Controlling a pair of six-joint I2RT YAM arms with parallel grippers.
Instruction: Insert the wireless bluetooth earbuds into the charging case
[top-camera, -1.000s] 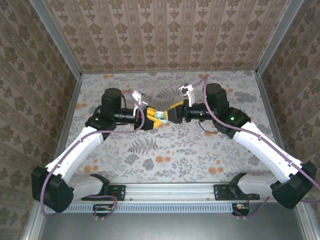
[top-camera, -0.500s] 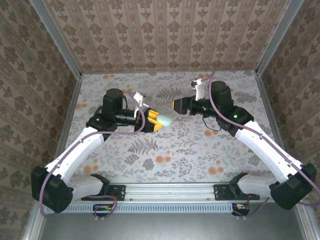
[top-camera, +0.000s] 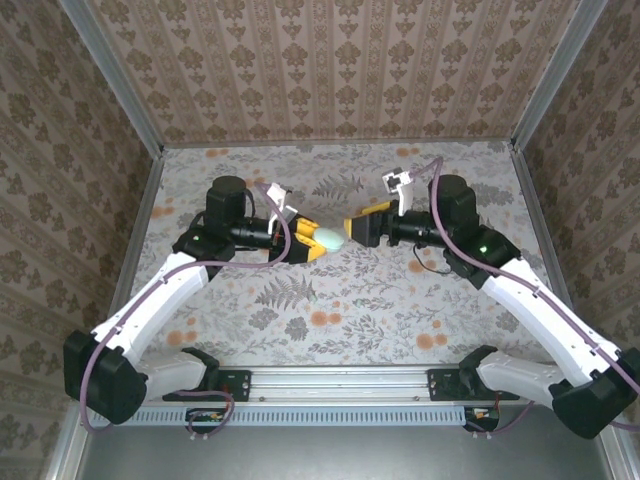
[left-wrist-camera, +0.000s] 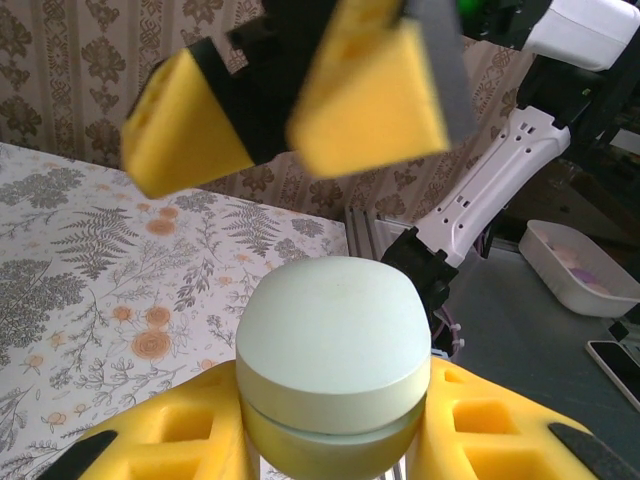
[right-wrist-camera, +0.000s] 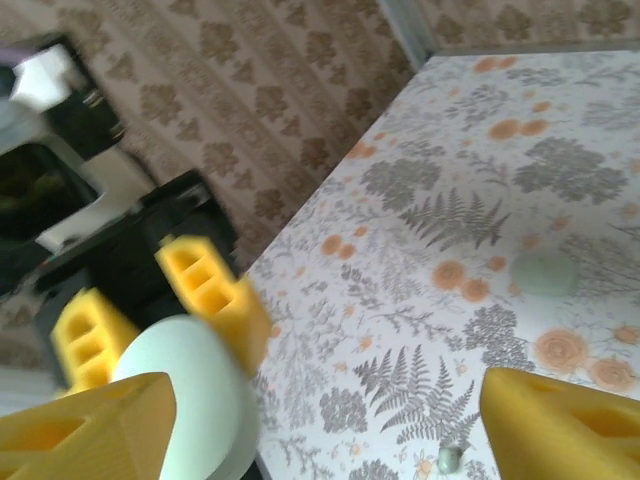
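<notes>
— Where is the charging case now?
— My left tool (top-camera: 313, 243) is clenched on the charging case (left-wrist-camera: 335, 390), in the centre of the top view. I judge it is held above the worktop (top-camera: 330, 300). The lid (left-wrist-camera: 330, 315) looks closed. My right tool (left-wrist-camera: 285, 112) is released, jaws wide, just beside the case.
— What can go wrong from here?
— The case is round and smooth. If my right tool pushes the lid from one side, the case may turn or slip out of the yellow pads (left-wrist-camera: 480, 425).
— And the earbuds?
— A pale green thing (right-wrist-camera: 545, 272) lies on the worktop at the right of the right wrist view. Maybe it is an earbud, but it is too blurred to tell. If the lid does not open, nothing can go in.
</notes>
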